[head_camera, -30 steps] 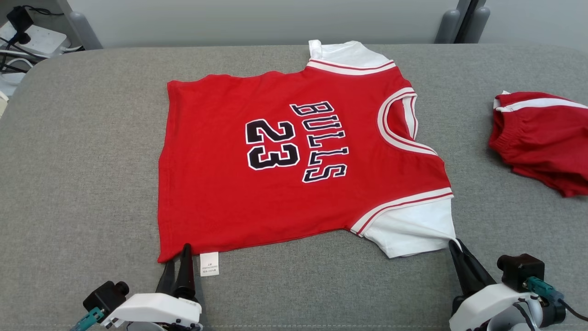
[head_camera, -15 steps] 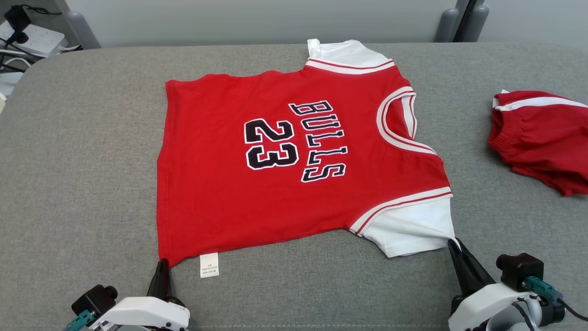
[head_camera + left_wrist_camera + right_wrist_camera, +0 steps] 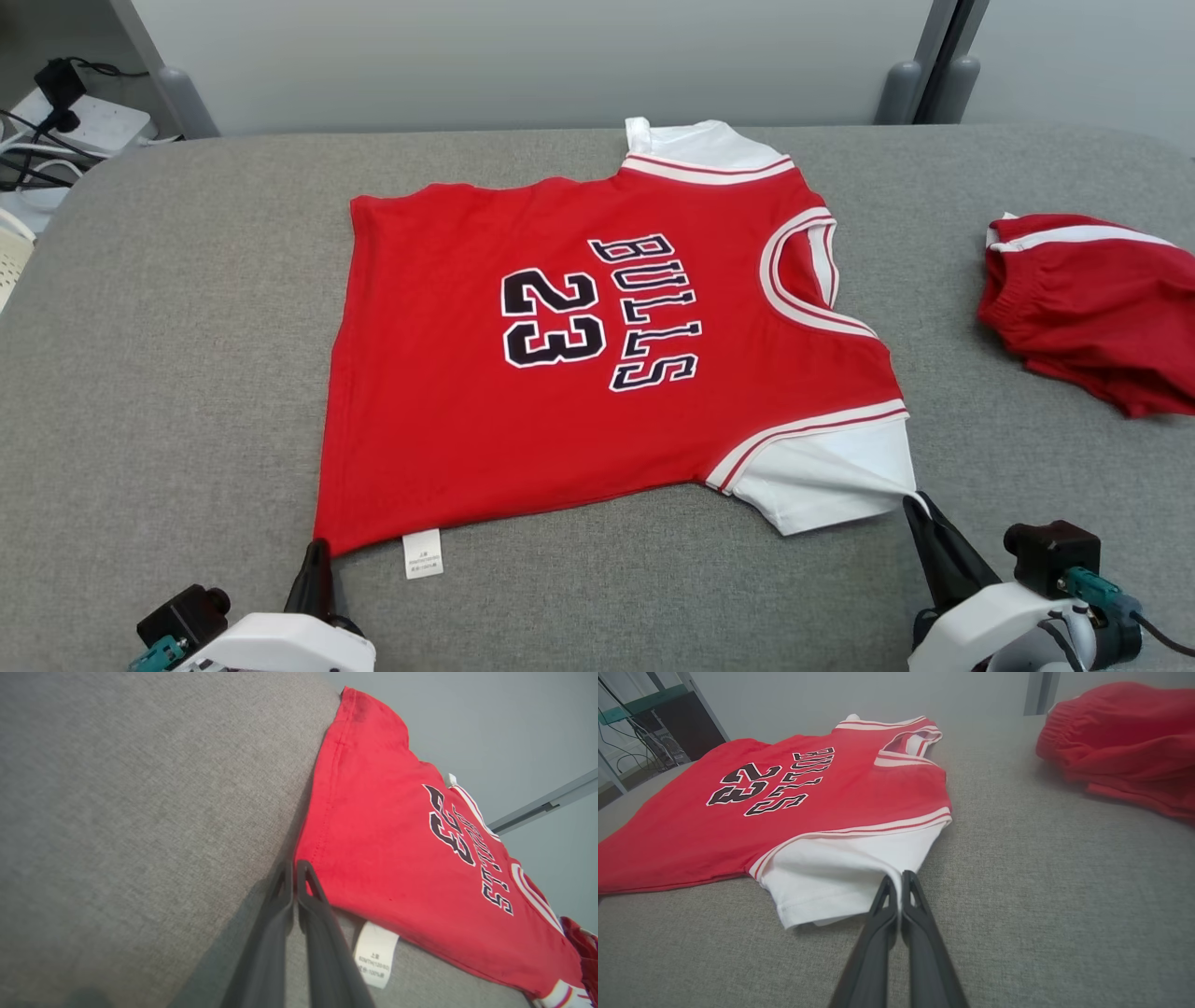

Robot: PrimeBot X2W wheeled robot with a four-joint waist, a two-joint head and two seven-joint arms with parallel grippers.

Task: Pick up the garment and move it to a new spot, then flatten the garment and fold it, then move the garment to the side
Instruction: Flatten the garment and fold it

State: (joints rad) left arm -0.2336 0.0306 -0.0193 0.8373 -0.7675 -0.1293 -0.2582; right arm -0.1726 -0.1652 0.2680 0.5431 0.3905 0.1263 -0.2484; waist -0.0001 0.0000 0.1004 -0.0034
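Okay, we see the red garment [image 3: 560, 373] lying flat and print side up in the middle of the grey padded table [image 3: 168, 373], "BULLS 23" lettering running sideways, neck opening toward the robot's right, bottom hem toward its left; the left gripper [image 3: 316, 549] is at the near corner of that hem, its two dark fingers [image 3: 271, 933] pressed together and the red corner pinched right at the tips, so we log it as clamped on the garment; a white care label [image 3: 422, 553] sticks out from under the hem just beside that gripper, on its right; the right gripper [image 3: 913, 504] is at the near right, jaws closed tight on the corner of the white near sleeve [image 3: 831, 476], and the cloth there is drawn out to a small point at the tips; the far sleeve [image 3: 691, 145], also white, lies flat by the table's back edge; bunched red shorts [image 3: 1083, 308] with a white stripe sit on the table's right side, well apart from the garment; a white power strip [image 3: 89, 117] with black cables lies beyond the table's far left corner
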